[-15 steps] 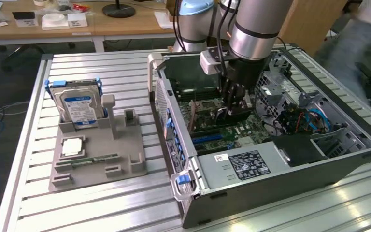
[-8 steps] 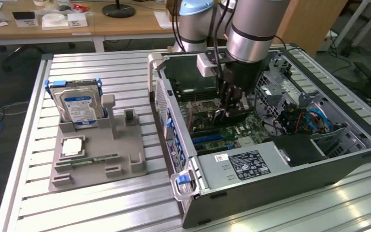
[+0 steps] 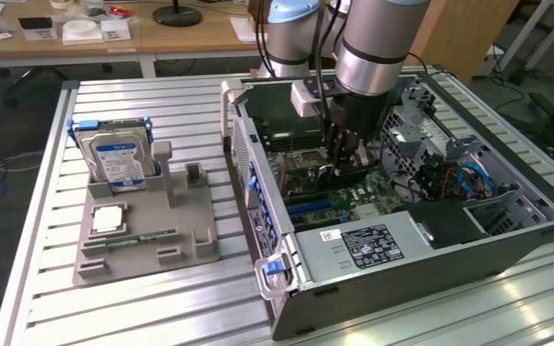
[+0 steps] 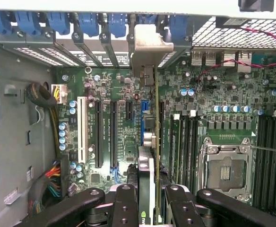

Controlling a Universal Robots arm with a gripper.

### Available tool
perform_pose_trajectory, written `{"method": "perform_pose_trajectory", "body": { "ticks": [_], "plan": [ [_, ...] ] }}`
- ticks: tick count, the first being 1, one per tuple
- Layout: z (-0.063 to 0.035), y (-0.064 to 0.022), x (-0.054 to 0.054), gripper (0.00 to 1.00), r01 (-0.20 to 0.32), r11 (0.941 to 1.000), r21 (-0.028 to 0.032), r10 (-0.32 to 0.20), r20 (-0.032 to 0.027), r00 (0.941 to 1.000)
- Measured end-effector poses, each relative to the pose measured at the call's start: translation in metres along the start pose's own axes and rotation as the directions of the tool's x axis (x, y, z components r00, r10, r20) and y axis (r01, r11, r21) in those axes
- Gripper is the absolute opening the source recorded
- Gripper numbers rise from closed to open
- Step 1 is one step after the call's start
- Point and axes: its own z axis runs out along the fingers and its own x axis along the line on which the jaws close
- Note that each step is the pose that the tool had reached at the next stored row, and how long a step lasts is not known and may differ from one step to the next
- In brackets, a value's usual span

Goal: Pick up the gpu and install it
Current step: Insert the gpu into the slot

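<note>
The gripper (image 3: pixel 343 167) is reaching down inside the open computer case (image 3: pixel 469 249), a dark metal box lying on its side on a ribbed aluminium table (image 3: pixel 161 97). Its black fingers (image 4: pixel 128 205) are clamping the graphics card (image 4: pixel 150 156) between them, so the tool is closed on the card. In the wrist view the card is showing edge-on as a thin flat board with a green rim, standing upright over the motherboard (image 4: pixel 209 109), in line with the long black and blue slots (image 4: pixel 99 132) just beside it. Its silver metal bracket (image 4: pixel 147 47) is sitting at the rear wall of the case, among the row of blue plastic clips (image 4: pixel 88 21) and perforated slot covers. I cannot tell whether the card's lower edge is touching a slot.

The motherboard is looking dense and green, dotted with small round capacitors, and a square metal-framed processor socket (image 4: pixel 225 172) is lying near the card. Red and black wires (image 4: pixel 261 35) are looping across the perforated wall.

In the exterior view, a grey moulded holder (image 3: pixel 142 234) is standing on the table, well apart from the case on the exterior view's left. It is holding 1 silver hard drive (image 3: pixel 115 158) with a blue label upright, and 1 narrow green memory stick (image 3: pixel 142 238) lying flat.
</note>
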Motion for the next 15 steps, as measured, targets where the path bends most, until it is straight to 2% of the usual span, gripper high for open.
{"method": "perform_pose_trajectory", "body": {
  "ticks": [15],
  "plan": [
    [0.0024,0.004,0.0025,0.27,0.0,1.0,0.0,0.0,0.0,1.0]
  ]
}}
